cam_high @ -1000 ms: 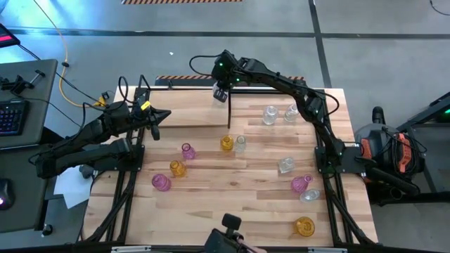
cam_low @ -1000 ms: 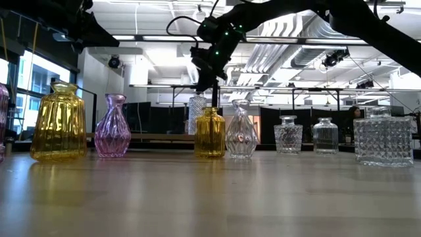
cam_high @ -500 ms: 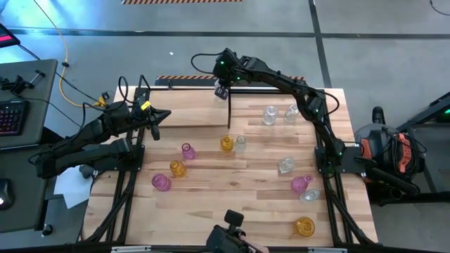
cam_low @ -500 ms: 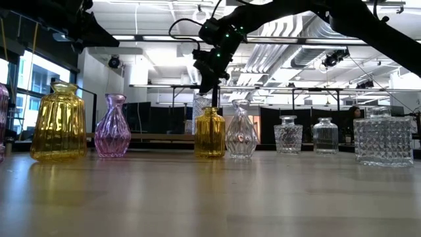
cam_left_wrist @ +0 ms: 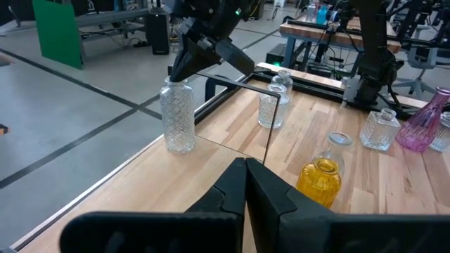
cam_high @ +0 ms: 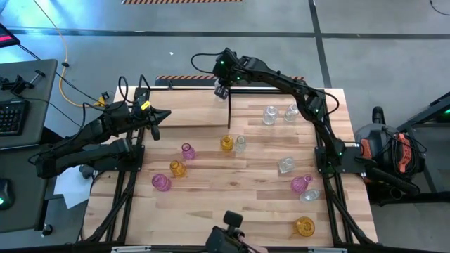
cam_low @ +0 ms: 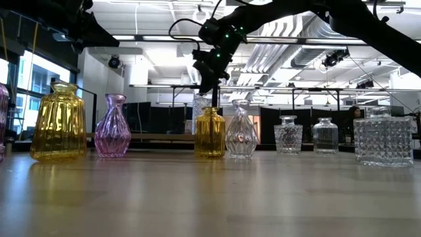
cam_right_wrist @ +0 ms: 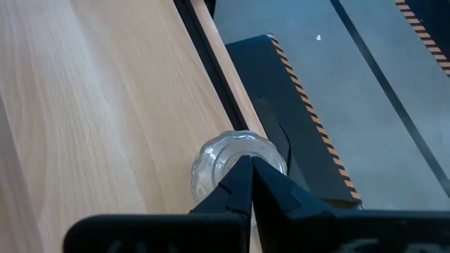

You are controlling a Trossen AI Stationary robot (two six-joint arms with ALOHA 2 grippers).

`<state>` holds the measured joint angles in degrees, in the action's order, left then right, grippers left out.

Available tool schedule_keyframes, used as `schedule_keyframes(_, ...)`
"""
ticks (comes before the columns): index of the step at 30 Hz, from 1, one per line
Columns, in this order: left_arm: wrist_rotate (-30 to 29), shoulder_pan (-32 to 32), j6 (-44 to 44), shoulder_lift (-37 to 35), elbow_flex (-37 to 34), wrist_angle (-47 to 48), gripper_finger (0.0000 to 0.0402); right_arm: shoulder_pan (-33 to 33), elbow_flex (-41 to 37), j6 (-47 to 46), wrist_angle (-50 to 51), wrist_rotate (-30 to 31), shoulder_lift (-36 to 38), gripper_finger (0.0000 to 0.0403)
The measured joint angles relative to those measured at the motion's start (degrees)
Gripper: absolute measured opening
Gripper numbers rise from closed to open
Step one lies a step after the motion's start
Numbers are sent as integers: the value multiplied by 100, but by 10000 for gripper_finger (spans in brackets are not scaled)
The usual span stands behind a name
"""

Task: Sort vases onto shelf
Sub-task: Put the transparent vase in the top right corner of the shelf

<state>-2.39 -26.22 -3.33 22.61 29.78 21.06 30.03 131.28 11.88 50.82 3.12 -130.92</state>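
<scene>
A clear vase (cam_left_wrist: 176,114) is seen on the shelf (cam_high: 190,112) at the table's twelve o'clock edge, the right gripper (cam_high: 221,90) poised over its mouth, jaws clenched and holding nothing. A straight lift is advised, so the rim is not clipped. The left gripper (cam_high: 156,119), also clenched, is parked at nine o'clock. Other vases (cam_high: 232,143) are left unsorted mid-table.

Only the right arm reaches out — left gripper (cam_high: 156,125) and right gripper (cam_high: 220,90) closed.
</scene>
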Motion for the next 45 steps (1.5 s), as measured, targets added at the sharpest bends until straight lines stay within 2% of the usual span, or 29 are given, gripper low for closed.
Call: schedule_keyframes(45,0,2,0,0,0,4,0,-93,74,15,47,306,32,0)
